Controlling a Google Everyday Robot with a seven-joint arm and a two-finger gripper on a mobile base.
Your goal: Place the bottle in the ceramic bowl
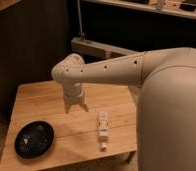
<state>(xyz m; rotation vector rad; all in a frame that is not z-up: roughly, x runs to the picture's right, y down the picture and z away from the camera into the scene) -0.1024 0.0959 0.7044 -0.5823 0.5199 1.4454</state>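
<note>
The bottle (102, 129) is a small slim cream plastic bottle lying on its side on the wooden table (46, 100), cap toward the front edge. The ceramic bowl (34, 139) is a shallow glossy black bowl with pale specks inside, at the table's front left. My gripper (76, 106) hangs from the white arm over the table's middle, pointing down. It is behind and left of the bottle and right of and behind the bowl. It holds nothing that I can see.
My large white arm (171, 100) fills the right side and hides the table's right end. A grey metal frame (98, 48) stands behind the table. A dark wall is at the left and a shelf at the top.
</note>
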